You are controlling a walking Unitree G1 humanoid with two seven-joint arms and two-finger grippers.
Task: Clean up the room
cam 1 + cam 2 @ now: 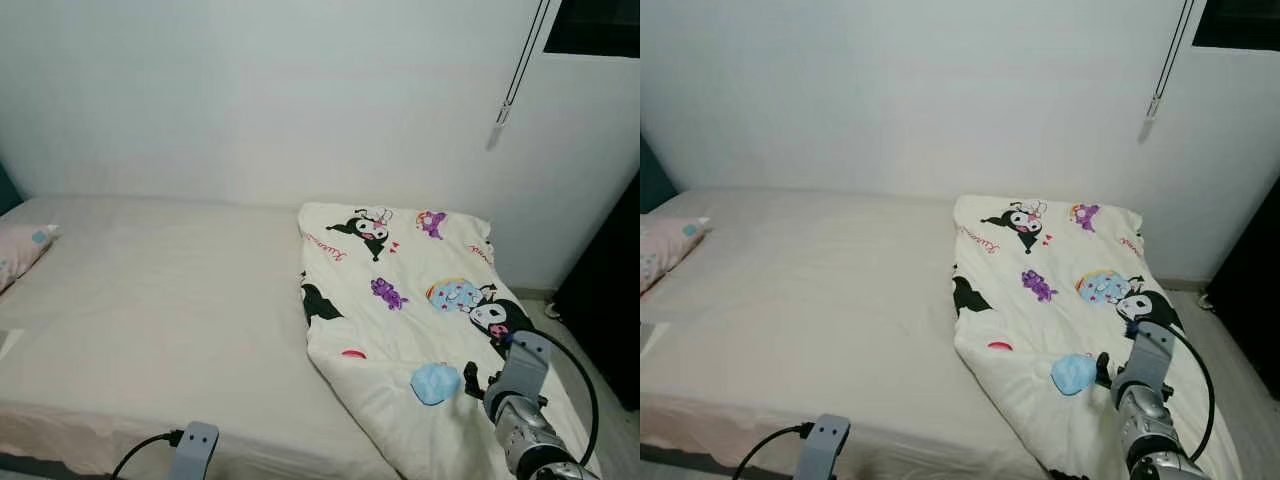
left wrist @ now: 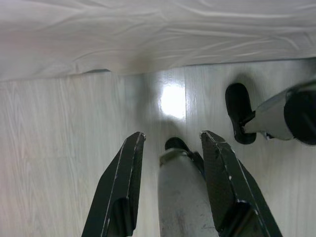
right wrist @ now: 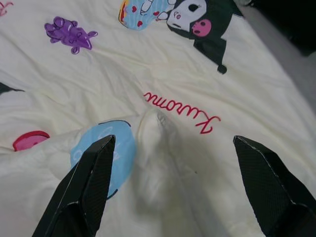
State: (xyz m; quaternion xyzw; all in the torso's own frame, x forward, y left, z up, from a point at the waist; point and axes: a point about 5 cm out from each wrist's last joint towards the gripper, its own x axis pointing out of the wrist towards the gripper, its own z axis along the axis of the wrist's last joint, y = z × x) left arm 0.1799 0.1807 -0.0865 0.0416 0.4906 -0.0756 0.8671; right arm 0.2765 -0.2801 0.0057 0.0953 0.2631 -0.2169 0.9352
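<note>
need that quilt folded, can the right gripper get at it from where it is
Probably yes: the right gripper is open just above the quilt, a raised fold between its fingers and nothing in the way.

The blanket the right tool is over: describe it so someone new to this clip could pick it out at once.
Start at the bed along the white wall. On the end on the robot's right lies a cream blanket, spread out loosely and rumpled, under the open right tool. Unlike the plain sheet and the small pillow at the far end, it carries cartoon prints.
</note>
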